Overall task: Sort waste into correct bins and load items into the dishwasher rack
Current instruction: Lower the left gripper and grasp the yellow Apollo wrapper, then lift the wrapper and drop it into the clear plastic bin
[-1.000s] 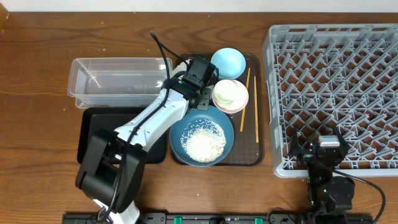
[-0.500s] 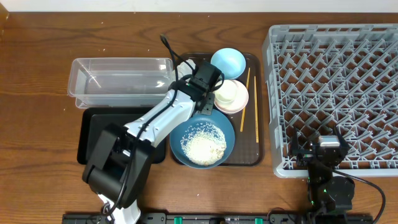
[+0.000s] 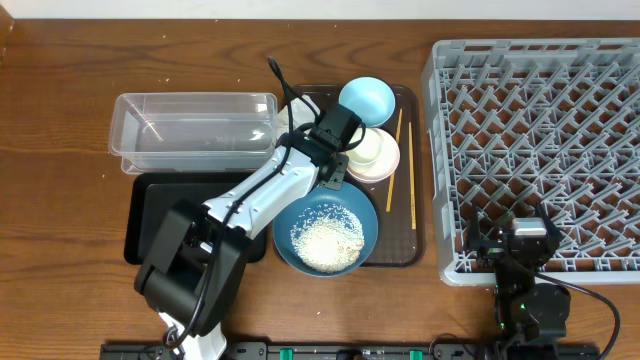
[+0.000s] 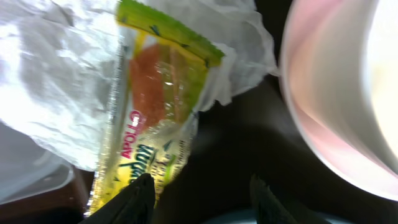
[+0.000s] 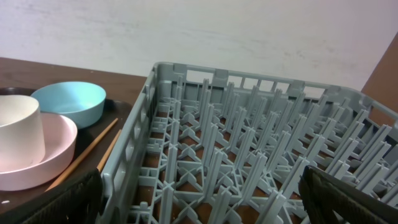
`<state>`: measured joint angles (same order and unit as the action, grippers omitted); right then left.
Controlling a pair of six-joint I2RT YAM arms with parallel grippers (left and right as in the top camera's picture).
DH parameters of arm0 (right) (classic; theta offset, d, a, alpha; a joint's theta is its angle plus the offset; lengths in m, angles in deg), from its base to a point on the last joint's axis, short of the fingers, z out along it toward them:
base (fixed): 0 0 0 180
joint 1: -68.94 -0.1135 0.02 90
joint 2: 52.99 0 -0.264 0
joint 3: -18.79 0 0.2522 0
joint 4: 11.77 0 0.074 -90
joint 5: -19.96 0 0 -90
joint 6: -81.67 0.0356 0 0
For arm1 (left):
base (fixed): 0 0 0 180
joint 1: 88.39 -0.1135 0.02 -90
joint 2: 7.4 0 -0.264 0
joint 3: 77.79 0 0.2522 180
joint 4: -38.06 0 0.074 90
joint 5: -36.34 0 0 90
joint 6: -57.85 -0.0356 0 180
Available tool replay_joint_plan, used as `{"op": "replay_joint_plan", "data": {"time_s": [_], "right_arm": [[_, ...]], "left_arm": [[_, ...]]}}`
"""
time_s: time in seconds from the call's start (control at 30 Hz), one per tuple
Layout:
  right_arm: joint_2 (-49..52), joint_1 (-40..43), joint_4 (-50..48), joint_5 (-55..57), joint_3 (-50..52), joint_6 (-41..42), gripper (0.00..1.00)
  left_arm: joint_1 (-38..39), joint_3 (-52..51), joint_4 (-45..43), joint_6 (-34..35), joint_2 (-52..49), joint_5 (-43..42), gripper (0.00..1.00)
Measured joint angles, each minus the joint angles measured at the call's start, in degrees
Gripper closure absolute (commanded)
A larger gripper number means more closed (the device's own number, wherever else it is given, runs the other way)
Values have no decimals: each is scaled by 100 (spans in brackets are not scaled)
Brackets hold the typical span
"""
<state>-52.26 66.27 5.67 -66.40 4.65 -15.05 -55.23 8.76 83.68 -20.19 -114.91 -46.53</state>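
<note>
Wood table [image 3: 60,120]; left arm [image 3: 260,185] stretched, left pincer [image 4: 202,199] part-open over wrapper [image 4: 155,93]; right pincer [image 5: 199,202] wide.

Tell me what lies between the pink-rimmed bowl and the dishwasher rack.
Two thin wooden sticks, likely chopsticks, lie on the brown tray between the pink-rimmed bowl and the rack. The overhead view shows it.
</note>
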Motion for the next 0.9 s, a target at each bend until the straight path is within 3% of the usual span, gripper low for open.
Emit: {"op": "replay_joint_plan", "data": {"time_s": [0.9], "right_arm": [[0,0,-2,0,0,0,1]], "left_arm": [[-7,-2,-413,-42,-487,358,49]]}}
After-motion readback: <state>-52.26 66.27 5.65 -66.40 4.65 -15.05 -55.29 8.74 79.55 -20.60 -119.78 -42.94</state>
